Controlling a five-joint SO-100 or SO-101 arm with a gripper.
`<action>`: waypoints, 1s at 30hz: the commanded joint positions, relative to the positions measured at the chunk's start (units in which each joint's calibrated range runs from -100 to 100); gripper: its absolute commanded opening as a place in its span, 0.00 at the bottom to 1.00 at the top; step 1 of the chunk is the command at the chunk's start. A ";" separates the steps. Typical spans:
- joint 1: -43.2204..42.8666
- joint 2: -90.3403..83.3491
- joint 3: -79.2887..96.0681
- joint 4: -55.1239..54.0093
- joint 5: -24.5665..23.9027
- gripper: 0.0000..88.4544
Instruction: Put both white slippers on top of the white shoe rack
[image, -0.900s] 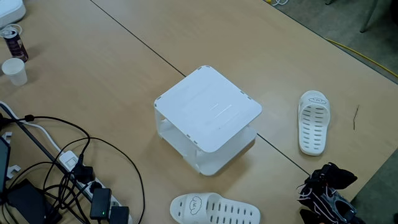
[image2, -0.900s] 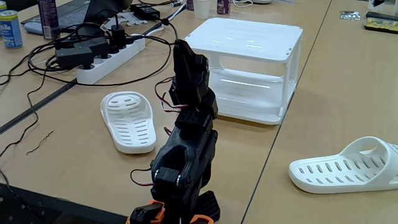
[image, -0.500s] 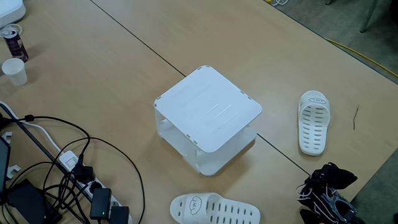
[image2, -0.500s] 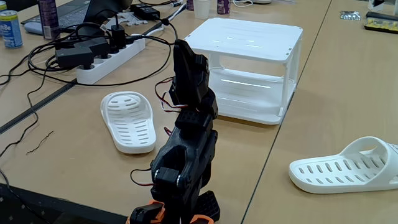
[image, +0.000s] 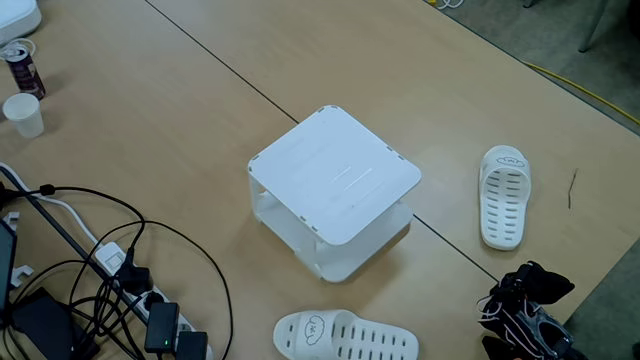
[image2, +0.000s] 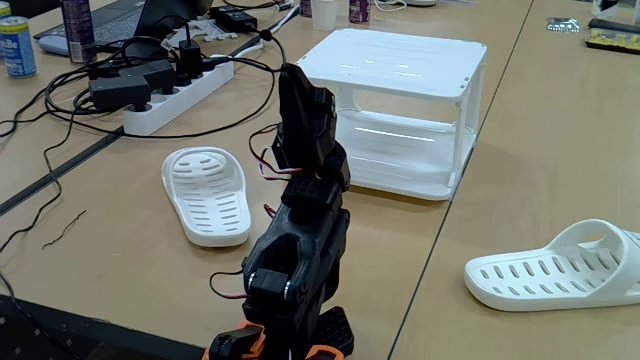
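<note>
Light wooden tabletop (image: 180, 110), crossed by a dark diagonal seam between two panels. Beyond the far edge, grey carpeted floor (image: 560, 40) with a thin yellow cable (image: 590, 92) trailing over it. At one end, clutter: white power strip (image2: 175, 98) tangled in black cables (image: 90, 250) (several plugs seated), a paper cup (image: 22, 113), a dark drink can (image: 22, 66), a blue can (image2: 17, 46). Even, soft indoor lighting, faint glare on the wood.

My arm (image2: 297, 240) is all black printed plastic, chunky blocky segments, red and white wires looping at its joints, orange base parts.
</note>
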 joint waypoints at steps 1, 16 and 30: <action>0.16 0.78 0.36 2.50 0.42 0.01; 3.61 0.44 -12.00 36.76 0.42 0.01; 3.69 0.78 -40.96 82.75 0.42 0.01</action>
